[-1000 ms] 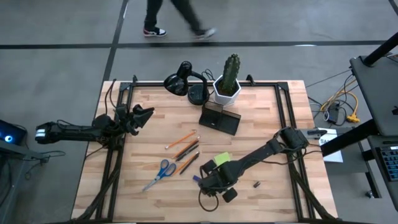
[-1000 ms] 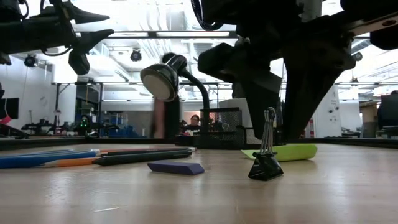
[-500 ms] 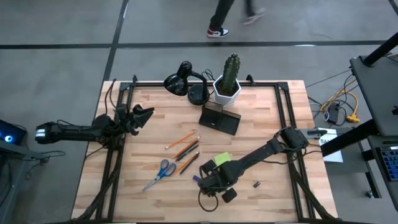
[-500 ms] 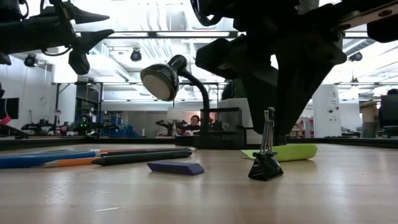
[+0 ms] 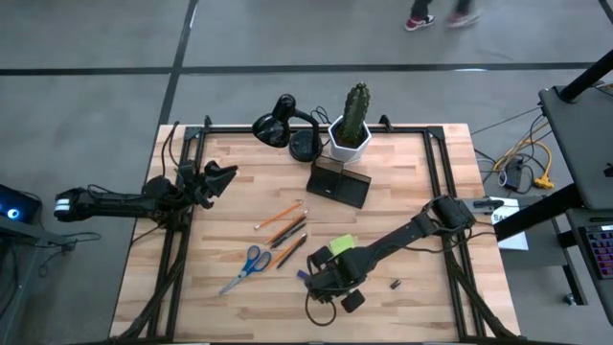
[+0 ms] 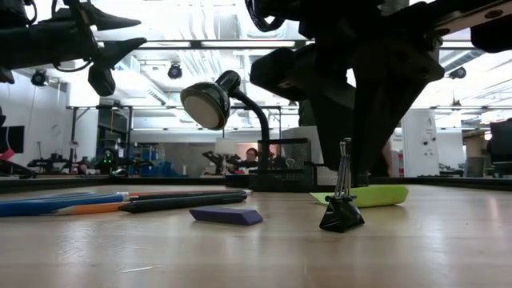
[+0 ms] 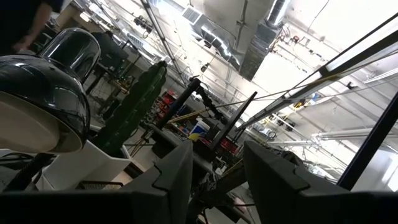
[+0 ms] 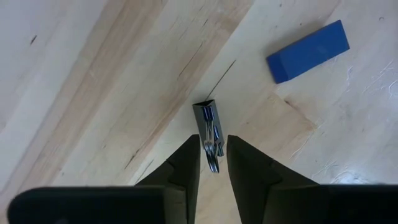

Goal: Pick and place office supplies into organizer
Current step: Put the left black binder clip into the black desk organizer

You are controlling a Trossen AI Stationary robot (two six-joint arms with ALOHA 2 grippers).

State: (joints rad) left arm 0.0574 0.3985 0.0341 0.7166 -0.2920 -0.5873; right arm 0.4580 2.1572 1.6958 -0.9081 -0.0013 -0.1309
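A black binder clip (image 6: 342,210) stands upright on the table, its body down and its wire handles up. My right gripper (image 8: 213,152) points down over it near the table's front, not yet shut on those handles. Close by lie a blue block (image 8: 308,51) and a lime-green sticky pad (image 5: 341,245). Scissors (image 5: 247,266) and pencils (image 5: 283,225) lie toward the left. The dark organizer (image 5: 340,182) stands at the back. My left gripper (image 5: 225,174) hovers open at the left edge, holding nothing. My right gripper does not yet pinch the clip's upright wire handles (image 8: 211,144) near their top between its two fingers. The fingers come from above, pointing down. The clip stands upright with its black body (image 6: 342,216) resting on the table.
A black desk lamp (image 5: 283,125) and a cactus in a white pot (image 5: 351,134) stand at the far edge beside the organizer. A tiny dark bit (image 5: 394,284) lies right of my right gripper. Bare wood lies toward the near edge.
My right gripper's fingers have drawn closer together around the clip's handles while the arm kept its place. The clip has stayed upright on the table. A person has walked past beyond the far edge.
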